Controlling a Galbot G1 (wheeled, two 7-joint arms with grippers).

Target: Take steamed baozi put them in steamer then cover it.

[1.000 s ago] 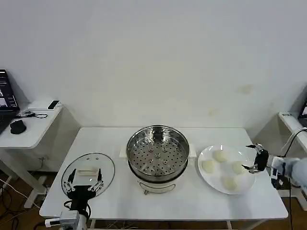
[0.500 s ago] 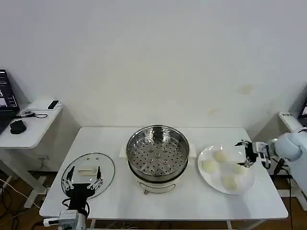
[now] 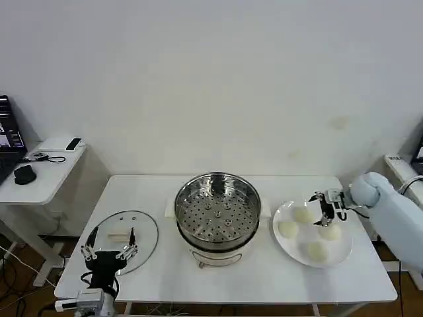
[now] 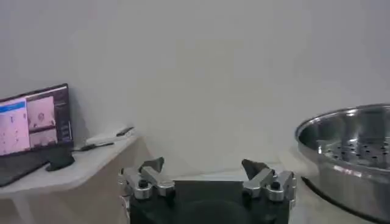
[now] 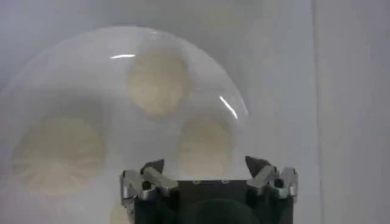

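Observation:
Several cream-white steamed baozi lie on the white plate at the table's right: one at the back, one on the left, one on the right, one at the front. The shiny steamer stands at the table's centre, its perforated tray bare. My right gripper hangs open above the plate's far side, between the back and right baozi. The right wrist view looks down on a baozi just ahead of the open right gripper. My left gripper is open over the near edge of the glass lid.
The glass lid lies flat at the table's front left. In the left wrist view the left gripper faces the wall, with the steamer beside it. A side desk with a monitor and mouse stands off to the left.
My right gripper has moved left from the plate's right rim to above the baozi at its far side. The left gripper has drifted slightly left and up.

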